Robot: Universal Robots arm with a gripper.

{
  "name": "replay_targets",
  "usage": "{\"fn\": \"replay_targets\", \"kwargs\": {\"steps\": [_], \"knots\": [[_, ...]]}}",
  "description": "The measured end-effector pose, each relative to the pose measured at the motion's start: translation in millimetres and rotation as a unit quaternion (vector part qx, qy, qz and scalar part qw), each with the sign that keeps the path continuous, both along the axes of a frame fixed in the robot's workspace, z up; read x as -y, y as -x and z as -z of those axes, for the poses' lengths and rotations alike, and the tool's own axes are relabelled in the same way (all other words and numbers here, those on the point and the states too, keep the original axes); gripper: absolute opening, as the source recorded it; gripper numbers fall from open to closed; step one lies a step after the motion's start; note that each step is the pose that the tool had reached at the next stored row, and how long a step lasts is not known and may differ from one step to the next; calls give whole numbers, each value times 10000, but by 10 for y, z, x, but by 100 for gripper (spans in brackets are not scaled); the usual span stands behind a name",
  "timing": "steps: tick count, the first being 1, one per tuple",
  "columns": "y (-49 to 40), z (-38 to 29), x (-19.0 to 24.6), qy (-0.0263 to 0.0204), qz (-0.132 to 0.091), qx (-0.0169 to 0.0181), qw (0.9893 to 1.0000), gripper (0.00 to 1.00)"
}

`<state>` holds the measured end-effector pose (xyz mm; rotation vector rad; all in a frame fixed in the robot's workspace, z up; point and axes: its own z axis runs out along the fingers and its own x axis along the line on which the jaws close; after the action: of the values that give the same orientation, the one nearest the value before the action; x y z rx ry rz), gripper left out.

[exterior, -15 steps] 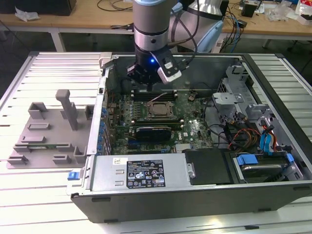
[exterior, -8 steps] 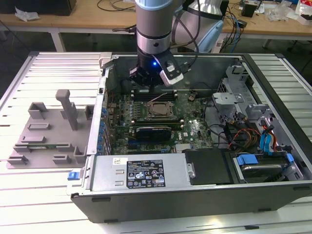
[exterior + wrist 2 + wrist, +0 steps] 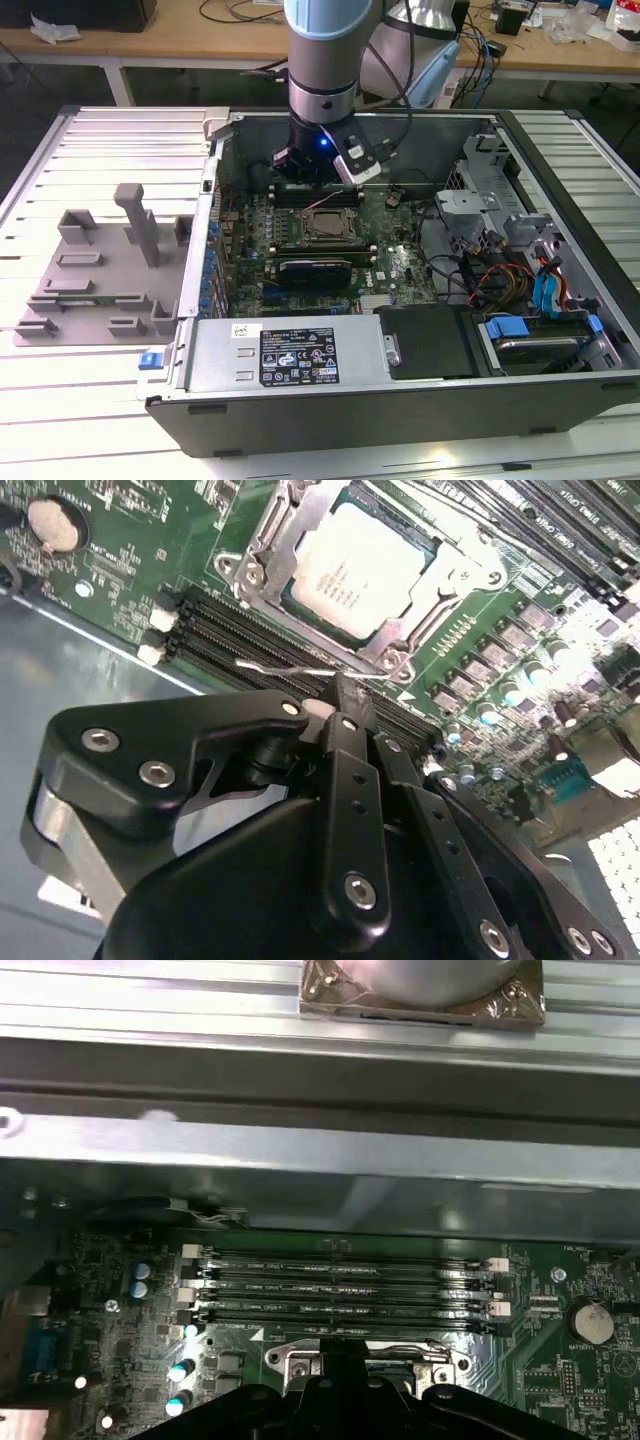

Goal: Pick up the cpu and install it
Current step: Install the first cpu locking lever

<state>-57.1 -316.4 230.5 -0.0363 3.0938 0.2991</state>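
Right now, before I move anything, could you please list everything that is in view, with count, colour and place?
case: one, dark grey, open, on the table
table: one, white, slatted, under the case
board: one, green, inside the case
socket: one, metal frame, on the board
cpu: one, silvery top, in the socket
memory slots: eight, black, beside the socket
coin cell: one, silver, on the board
power supply: one, silver, at the case's near edge
fixture: one, grey, on the table, at the exterior view's left
arm: one, grey, above the case
tool: one, black, over the board near the cpu
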Motion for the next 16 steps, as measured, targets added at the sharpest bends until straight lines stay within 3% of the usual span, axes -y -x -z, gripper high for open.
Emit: {"fn": "replay_targets", "kwargs": {"steps": [1,2,4,8,16], "knots": [[-20,39,-6,1,201,-1,9998,11],[-49,60,-60,1,292,-2,9996,11],[-78,67,-94,-1,295,-2,9996,11],[-170,135,-94,1,355,-10,9994,11],[-186,179,-150,15,530,-28,9986,11]]}}
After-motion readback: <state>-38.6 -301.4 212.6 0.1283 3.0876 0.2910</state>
